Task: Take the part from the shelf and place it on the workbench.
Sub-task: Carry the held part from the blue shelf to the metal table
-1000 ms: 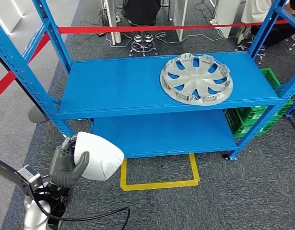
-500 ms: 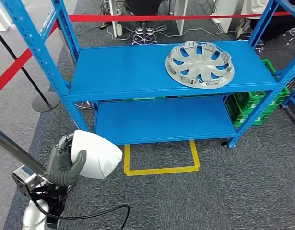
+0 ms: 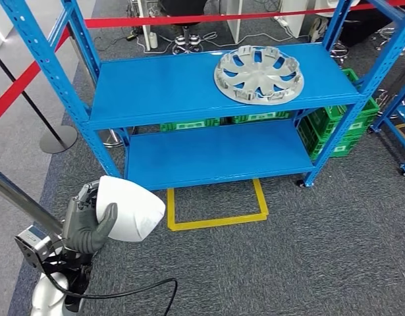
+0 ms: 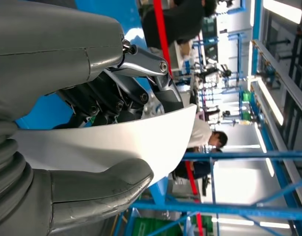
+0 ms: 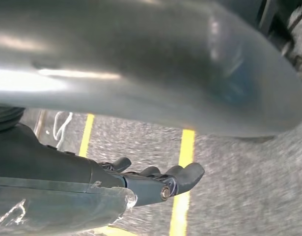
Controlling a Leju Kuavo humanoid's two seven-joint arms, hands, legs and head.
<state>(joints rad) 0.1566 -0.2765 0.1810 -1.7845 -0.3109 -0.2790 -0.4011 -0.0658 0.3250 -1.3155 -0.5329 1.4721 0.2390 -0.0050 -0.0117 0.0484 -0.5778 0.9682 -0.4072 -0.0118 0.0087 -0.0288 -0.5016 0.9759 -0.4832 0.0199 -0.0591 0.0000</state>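
Observation:
The part is a white, smooth, curved shell [image 3: 133, 212] that tapers to a point. My left hand [image 3: 85, 229] holds it low at my left side, above the grey carpet, with the thumb across its near face. In the left wrist view the white shell [image 4: 104, 142] lies between the thick grey thumb and the darker fingers [image 4: 116, 101]. The blue shelf [image 3: 155, 89] stands ahead of me, a step away. My right hand [image 5: 156, 183] hangs over the carpet, fingers stretched out and holding nothing.
A silver wheel cover [image 3: 259, 74] lies on the upper shelf board at the right. Green crates [image 3: 342, 135] sit behind the rack's right post. A yellow floor outline [image 3: 215, 220] marks the carpet before the rack. A red barrier rope [image 3: 21, 85] and its stand [image 3: 57, 139] are at the left.
The whole picture has shifted, so the camera moved: the rack now sits farther off and more to the left. My left hand keeps the same hold on the white shell.

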